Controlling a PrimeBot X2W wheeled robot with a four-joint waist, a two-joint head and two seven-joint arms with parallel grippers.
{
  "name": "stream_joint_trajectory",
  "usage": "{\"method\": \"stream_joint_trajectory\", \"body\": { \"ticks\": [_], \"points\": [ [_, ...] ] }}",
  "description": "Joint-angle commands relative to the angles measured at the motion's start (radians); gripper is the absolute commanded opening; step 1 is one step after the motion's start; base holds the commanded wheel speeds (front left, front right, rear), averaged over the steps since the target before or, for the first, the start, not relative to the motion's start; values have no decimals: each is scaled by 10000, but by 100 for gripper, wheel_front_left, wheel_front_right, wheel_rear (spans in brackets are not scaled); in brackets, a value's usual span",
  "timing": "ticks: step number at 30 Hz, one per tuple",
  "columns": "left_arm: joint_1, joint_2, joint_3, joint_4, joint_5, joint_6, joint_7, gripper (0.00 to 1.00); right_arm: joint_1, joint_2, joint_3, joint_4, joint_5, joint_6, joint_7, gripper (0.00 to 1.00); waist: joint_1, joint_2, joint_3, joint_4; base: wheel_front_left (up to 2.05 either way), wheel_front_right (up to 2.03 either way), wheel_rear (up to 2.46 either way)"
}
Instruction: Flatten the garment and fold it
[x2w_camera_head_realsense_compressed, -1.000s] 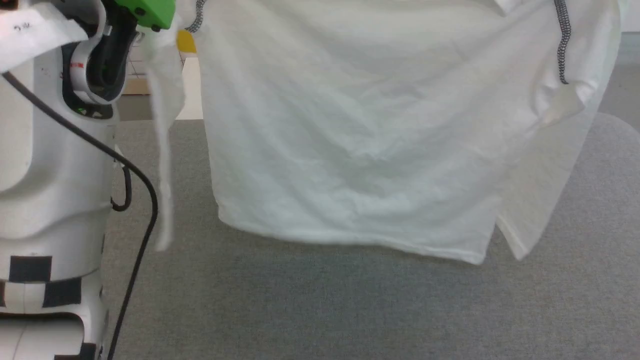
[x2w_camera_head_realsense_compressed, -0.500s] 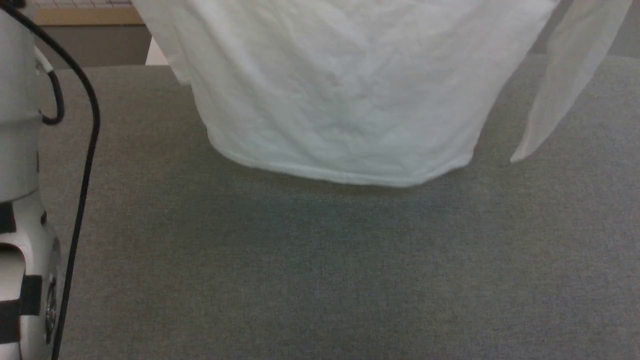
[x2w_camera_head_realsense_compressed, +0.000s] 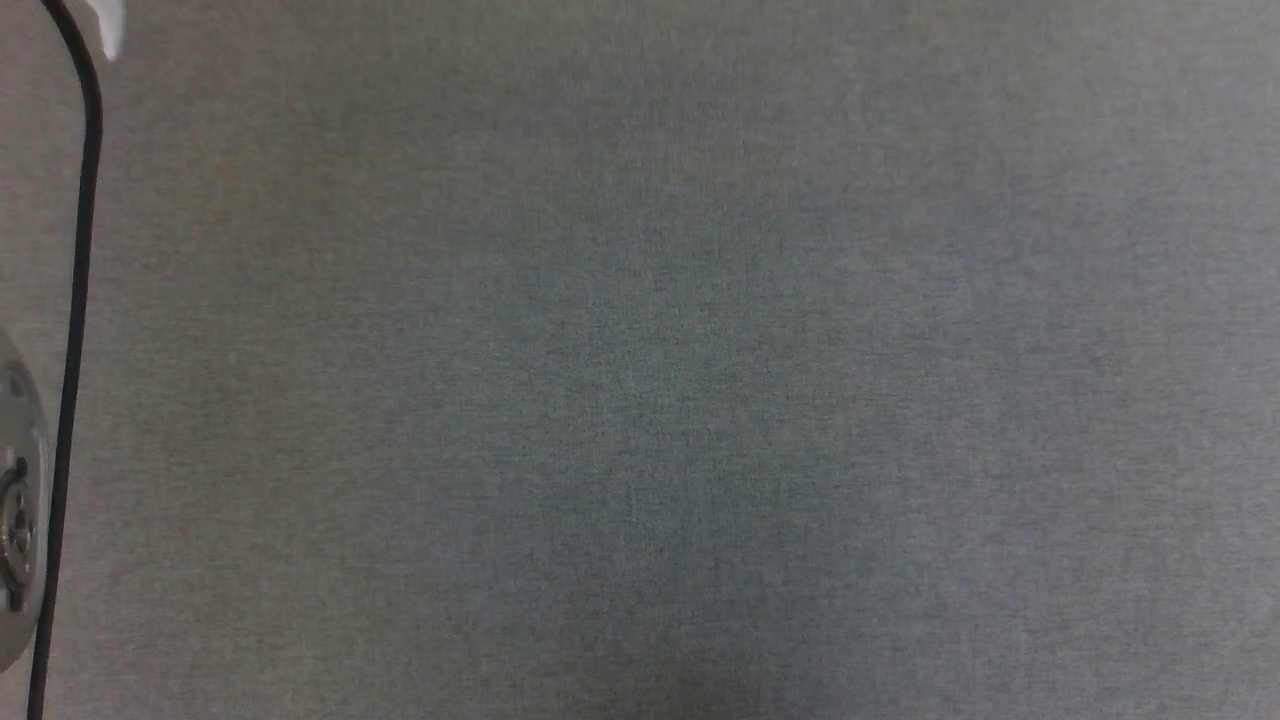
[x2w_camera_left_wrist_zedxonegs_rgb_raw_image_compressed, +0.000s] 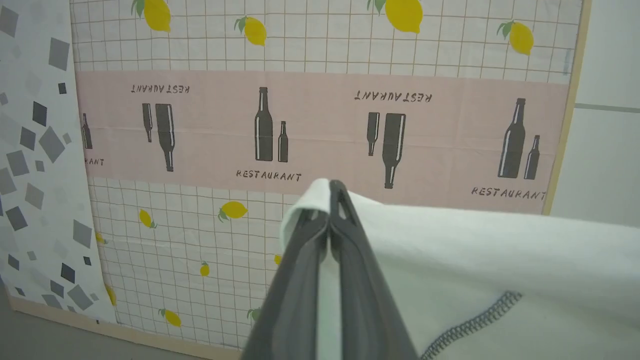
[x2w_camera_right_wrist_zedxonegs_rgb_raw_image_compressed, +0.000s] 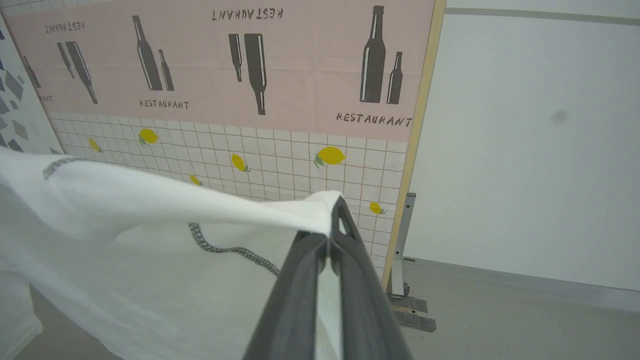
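Note:
The garment is a thin white shirt held up in the air by two of its edges. My left gripper is shut on a folded edge of it, and the cloth runs off to the right with a grey stitched seam low down. My right gripper is shut on another edge of the garment, which stretches away to the left and sags below, with a grey seam curving across it. Both pairs of fingers press together with white cloth between them.
The head view looks down on a grey fabric surface with a black cable along its left edge. Beyond the grippers stands a panel printed with lemons and bottles, its metal foot on the floor, and a white wall.
The head camera has tilted down, so the hanging garment has slid out of the top of its picture and my pale left arm mostly out of the left edge.

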Motion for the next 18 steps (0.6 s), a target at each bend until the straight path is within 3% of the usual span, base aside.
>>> {"method": "stream_joint_trajectory", "body": {
  "ticks": [1,8,13,18],
  "points": [
    [-48,23,66,85,43,78,-207,0,-42,28,-26,102,36,-15,-79,0,-3,0,829,4,0,0,0],
    [1192,-247,128,571,-464,-259,-877,0,974,-465,791,260,1009,-15,-489,0,-3,0,758,336,0,0,0],
    [2733,-443,233,705,-1046,-758,-1377,0,2953,-952,1281,-603,2066,-15,-1067,0,-3,0,-11,582,0,0,0],
    [4726,-559,492,179,-1557,-912,-1868,0,5462,-1282,1157,-1566,2917,-15,-1684,0,-3,0,-1086,786,0,0,0]
  ]
}}
